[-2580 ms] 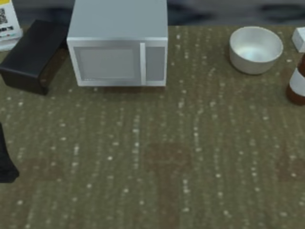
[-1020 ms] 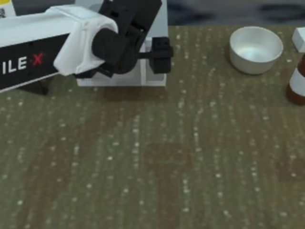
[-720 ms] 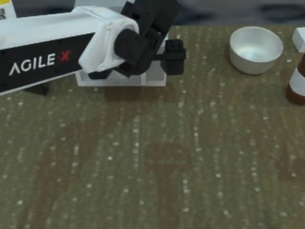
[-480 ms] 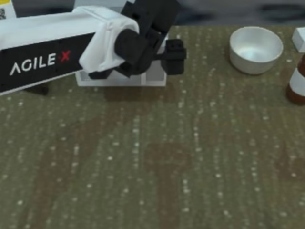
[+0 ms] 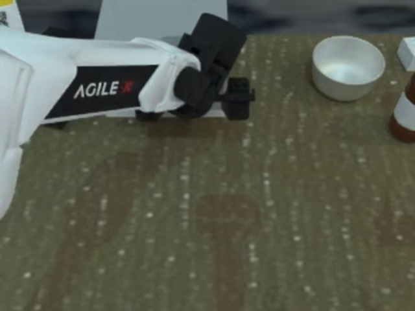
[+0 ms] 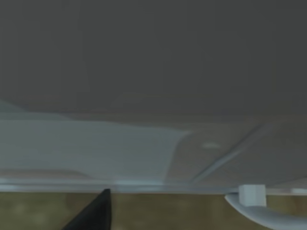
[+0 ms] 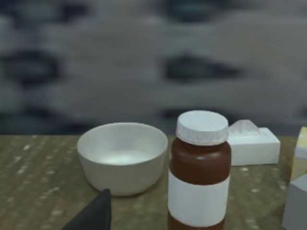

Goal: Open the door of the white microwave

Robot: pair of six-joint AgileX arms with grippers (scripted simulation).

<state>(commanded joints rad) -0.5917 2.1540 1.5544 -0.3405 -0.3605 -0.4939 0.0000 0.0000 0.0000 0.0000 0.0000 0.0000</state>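
The white microwave (image 5: 162, 18) stands at the back left. My left arm lies across its front, so the door is hidden in the top view. My left gripper (image 5: 238, 98) hangs just in front of the microwave's right front corner. In the left wrist view the microwave's pale front (image 6: 86, 148) fills the picture at close range. A curved pale handle (image 6: 268, 216) on a small white block sits low on it, apart from my one visible fingertip (image 6: 98, 211). That finger holds nothing. My right arm is parked out of the top view; one fingertip (image 7: 96, 211) shows.
A white bowl (image 5: 347, 67) stands at the back right, with a brown bottle (image 5: 403, 111) with a white label at the right edge. A white box (image 7: 252, 143) lies behind the bottle. A black box behind my left arm is mostly covered.
My left arm came in from the left and swung across the microwave's front. Its gripper has moved right and toward the table's front, past the microwave's right corner.
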